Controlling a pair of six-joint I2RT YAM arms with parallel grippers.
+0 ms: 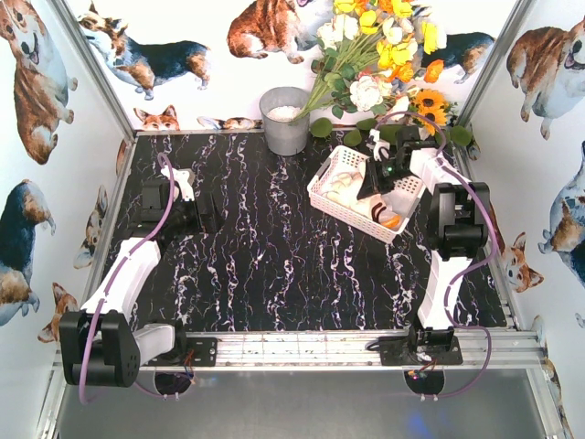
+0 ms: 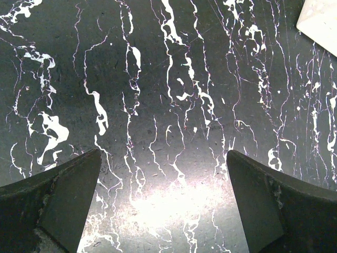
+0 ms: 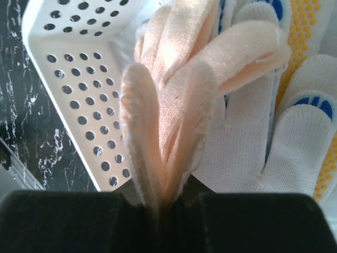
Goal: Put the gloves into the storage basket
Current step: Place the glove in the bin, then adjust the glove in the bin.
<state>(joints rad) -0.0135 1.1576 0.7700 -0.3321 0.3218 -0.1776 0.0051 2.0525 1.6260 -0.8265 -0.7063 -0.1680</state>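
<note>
The white storage basket (image 1: 325,179) stands at the back right of the black marble table, and its perforated wall (image 3: 79,79) shows in the right wrist view. Cream gloves (image 1: 344,188) lie inside it. My right gripper (image 1: 374,186) hangs over the basket, shut (image 3: 164,203) on a folded cream-peach glove (image 3: 174,100). Under that glove lie white gloves with blue and yellow dots (image 3: 295,142). My left gripper (image 1: 207,213) is far to the left, low over bare table. It stands open (image 2: 163,195) with nothing between its fingers (image 2: 58,203).
A grey metal bucket (image 1: 285,119) stands at the back centre. A bunch of yellow and white flowers (image 1: 384,55) leans over the back right corner beside the basket. A corner of the basket (image 2: 321,18) shows in the left wrist view. An aluminium rail (image 1: 302,347) runs along the near edge.
</note>
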